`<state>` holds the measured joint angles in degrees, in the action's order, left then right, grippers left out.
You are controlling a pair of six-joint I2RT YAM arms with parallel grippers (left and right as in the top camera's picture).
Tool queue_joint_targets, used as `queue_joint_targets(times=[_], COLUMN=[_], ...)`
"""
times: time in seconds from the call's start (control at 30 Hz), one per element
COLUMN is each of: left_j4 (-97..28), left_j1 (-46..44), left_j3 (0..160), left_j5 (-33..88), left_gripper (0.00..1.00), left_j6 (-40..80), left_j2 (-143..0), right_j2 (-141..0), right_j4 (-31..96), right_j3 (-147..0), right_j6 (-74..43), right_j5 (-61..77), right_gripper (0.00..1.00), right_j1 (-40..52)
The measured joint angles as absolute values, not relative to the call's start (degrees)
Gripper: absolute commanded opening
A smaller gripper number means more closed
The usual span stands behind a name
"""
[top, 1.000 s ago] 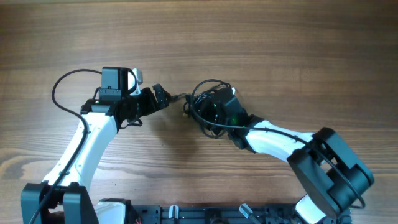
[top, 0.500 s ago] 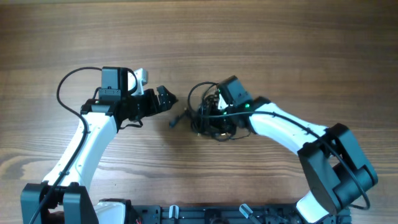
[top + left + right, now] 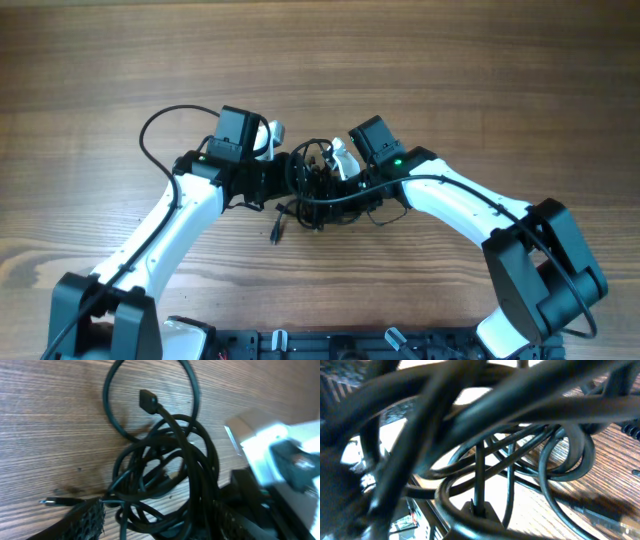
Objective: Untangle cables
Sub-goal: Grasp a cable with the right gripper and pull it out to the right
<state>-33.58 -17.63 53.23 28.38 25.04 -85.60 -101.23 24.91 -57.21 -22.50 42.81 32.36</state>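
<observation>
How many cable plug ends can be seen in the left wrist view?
2. One plug end sits at the top, within the upper loop; another lies low on the left, on the table. More may be hidden inside the tangled cables.

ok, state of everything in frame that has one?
cables: tangled in one bundle, between the two grippers.
plug end: free, trailing out of the bundle onto the table.
left gripper: open, straddling the bundle.
right gripper: shut, inside the bundle, pinching a cord.
</observation>
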Motion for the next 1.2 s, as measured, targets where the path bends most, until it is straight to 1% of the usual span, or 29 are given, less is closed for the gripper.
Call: queue_joint_targets(times=[0.2, 0.27, 0.3, 0.33, 0.37, 0.4, 0.43, 0.6, 0.67, 0.7, 0.73, 0.77, 0.87, 1.0, 1.1, 1.2], left_j4=[-31.81, -30.57, -30.11, -29.5, -28.95, -28.62, -28.56, -28.47, -29.65, -30.74, -33.04, -34.17, -37.47, -38.65, -38.17, -38.22], left_j1=[-18.37, -19.29, -19.59, -19.9, -20.29, -20.67, -20.93, -20.03, -17.8, -16.12, -12.49, -10.11, -1.5, 4.29, 5.63, 7.81], left_j3=[53.23, 53.23, 53.23, 53.23, 53.28, 53.36, 53.58, 54.28, 54.28, 54.28, 54.26, 54.26, 54.22, 54.22, 54.22, 53.21], left_j5=[27.86, 27.42, 27.22, 27.22, 27.27, 27.29, 27.27, 24.64, 24.95, 25.43, 26.04, 26.74, 27.88, 29.91, 31.22, 25.36], left_gripper=[0.77, 0.76, 0.73, 0.64, 0.47, 0.19, 0.04, 0.04, 0.04, 0.04, 0.04, 0.04, 0.04, 0.04, 0.04, 0.04], left_j6=[26.06, 26.09, 26.09, 26.09, 26.15, 26.17, 26.3, 26.26, 26.33, 26.46, 26.7, 26.72, 26.74, 26.89, 26.92, 26.87], left_j2=[-88.12, -89.01, -89.52, -90.13, -90.89, -91.61, -92.14, -93.47, -93.89, -94.11, -94.35, -94.59, -94.63, -94.63, -94.63, -94.72], right_j2=[-101.23, -101.23, -101.23, -101.23, -101.23, -101.23, -101.23, -101.23, -101.23, -101.23, -101.23, -101.23, -101.14, -101.14, -101.14, -100.75], right_j4=[24.86, 24.88, 24.86, 24.93, 24.91, 24.95, 24.88, 25.78, 27.51, 27.9, 28.08, 28.1, 27.44, 18.52, 10.55, 4.25], right_j3=[-57.21, -57.21, -57.21, -57.21, -57.21, -57.21, -57.21, -57.23, -57.58, -57.78, -58.28, -58.61, -58.67, -58.46, -58.08, -57.93], right_j6=[-22.39, -22.39, -22.39, -22.39, -22.37, -22.17, -21.91, -20.03, -20.29, -20.78, -20.99, -20.84, -18.26, -17.15, -21.52, -26.83], right_j5=[42.37, 42.37, 42.37, 42.37, 42.37, 42.33, 42.37, 40.49, 37.95, 37.23, 37.23, 39.0, 50.04, 64.29, 67.55, 68.05], right_gripper=[0.04, 0.04, 0.04, 0.04, 0.04, 0.04, 0.04, 0.04, 0.04, 0.04, 0.04, 0.04, 0.04, 0.04, 0.04, 0.04], right_j1=[32.29, 32.29, 32.27, 32.18, 32.14, 32.14, 32.14, 32.14, 31.9, 31.42, 29.95, 28.69, 23.11, 17.74, 14.28, 6.85])
